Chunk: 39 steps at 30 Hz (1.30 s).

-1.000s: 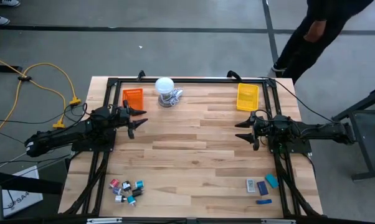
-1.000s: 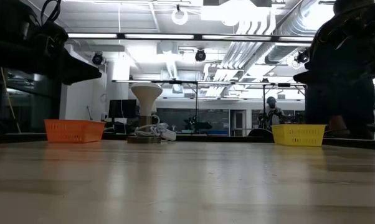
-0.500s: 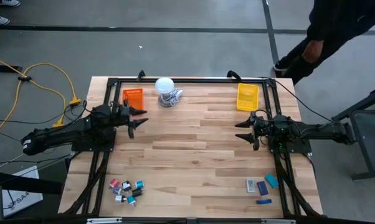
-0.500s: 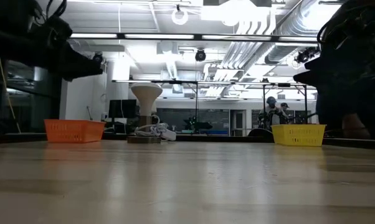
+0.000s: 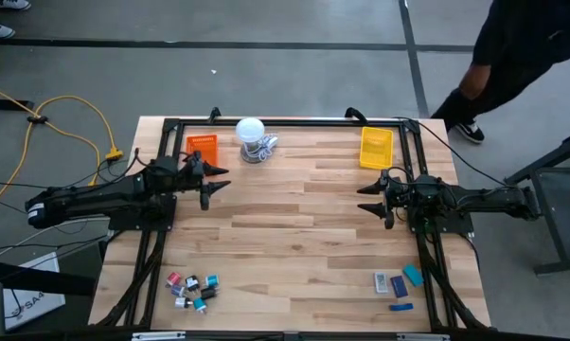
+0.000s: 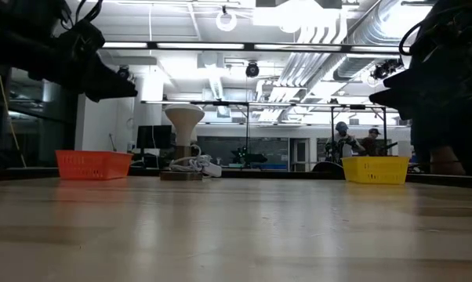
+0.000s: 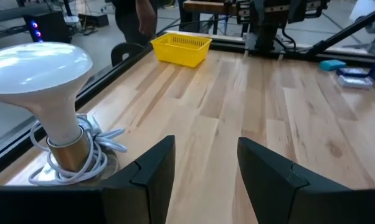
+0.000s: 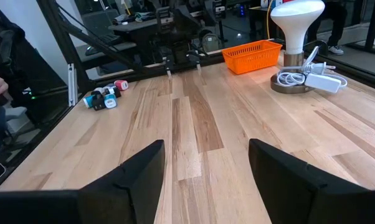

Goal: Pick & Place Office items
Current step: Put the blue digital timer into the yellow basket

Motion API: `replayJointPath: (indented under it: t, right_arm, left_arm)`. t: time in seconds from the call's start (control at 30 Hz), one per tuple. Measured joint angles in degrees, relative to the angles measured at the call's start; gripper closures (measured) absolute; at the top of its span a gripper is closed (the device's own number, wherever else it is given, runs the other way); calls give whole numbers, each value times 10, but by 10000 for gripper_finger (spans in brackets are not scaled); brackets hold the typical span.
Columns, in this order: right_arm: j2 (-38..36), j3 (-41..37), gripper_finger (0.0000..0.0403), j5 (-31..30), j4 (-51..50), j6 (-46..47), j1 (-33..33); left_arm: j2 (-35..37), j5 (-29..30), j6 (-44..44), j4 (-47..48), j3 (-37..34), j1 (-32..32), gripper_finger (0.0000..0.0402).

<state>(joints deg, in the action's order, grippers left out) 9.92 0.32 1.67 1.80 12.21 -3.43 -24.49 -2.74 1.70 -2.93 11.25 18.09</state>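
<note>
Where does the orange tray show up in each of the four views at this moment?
High view: the orange tray at the table's far edge, near the left gripper.
Low view: far left, on the tabletop.
Left wrist view: not in it.
Right wrist view: far across the table.
Shared landmark: the white lamp beside it, also in the low view and right wrist view.

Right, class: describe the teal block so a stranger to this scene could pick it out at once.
Start at the wooden table and go to its near corner on the right arm's side, away from both trays. Four flat blocks lie there in a small group; the teal block lies outermost, toward the table's edge. It alone is teal: the others are grey-white or dark blue.
</note>
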Motion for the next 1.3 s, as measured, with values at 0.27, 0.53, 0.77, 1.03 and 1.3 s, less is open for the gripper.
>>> replayJointPath:
  t: [0.27, 0.53, 0.77, 1.03, 1.3]
  right_arm:
    - [0, 0, 183, 0, 0, 0, 0]
    - [0, 0, 183, 0, 0, 0, 0]
    - [0, 0, 183, 0, 0, 0, 0]
    - [0, 0, 183, 0, 0, 0, 0]
    - [0, 0, 183, 0, 0, 0, 0]
  left_arm:
    - [0, -1, 3, -2, 1, 0, 234]
    - [0, -2, 12, -2, 1, 0, 234]
    - [0, -2, 13, -2, 1, 0, 234]
    - [0, -2, 14, -2, 1, 0, 234]
    - [0, -2, 14, -2, 1, 0, 234]
